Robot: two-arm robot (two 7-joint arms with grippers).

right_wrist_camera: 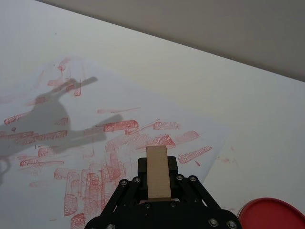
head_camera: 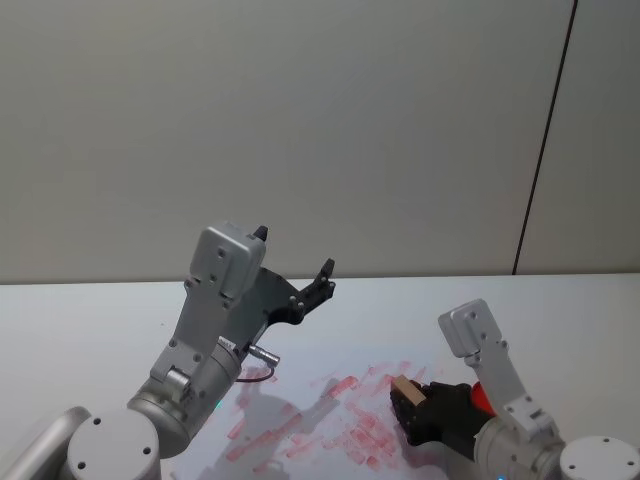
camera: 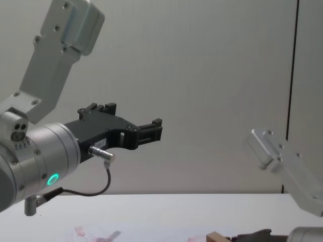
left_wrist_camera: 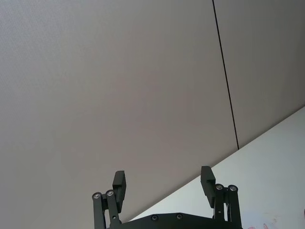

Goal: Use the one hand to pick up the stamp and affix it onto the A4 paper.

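Observation:
My right gripper [head_camera: 412, 402] is shut on the stamp [head_camera: 404, 389], a light tan wooden block, down at the right part of the A4 paper [head_camera: 300, 425]. In the right wrist view the stamp [right_wrist_camera: 157, 172] stands between the black fingers [right_wrist_camera: 142, 166], pointing at the white A4 paper [right_wrist_camera: 143, 102], which is covered with red ink blotches. Whether the stamp touches the sheet cannot be told. From the chest view the stamp [camera: 214, 237] shows at the bottom edge. My left gripper [head_camera: 295, 250] is held high above the table, open and empty [left_wrist_camera: 162, 175].
A red round ink pad [right_wrist_camera: 272, 215] lies on the white table [head_camera: 80, 320] just right of the paper, close to my right wrist [head_camera: 483, 398]. The left arm's shadow falls across the sheet. A plain grey wall stands behind.

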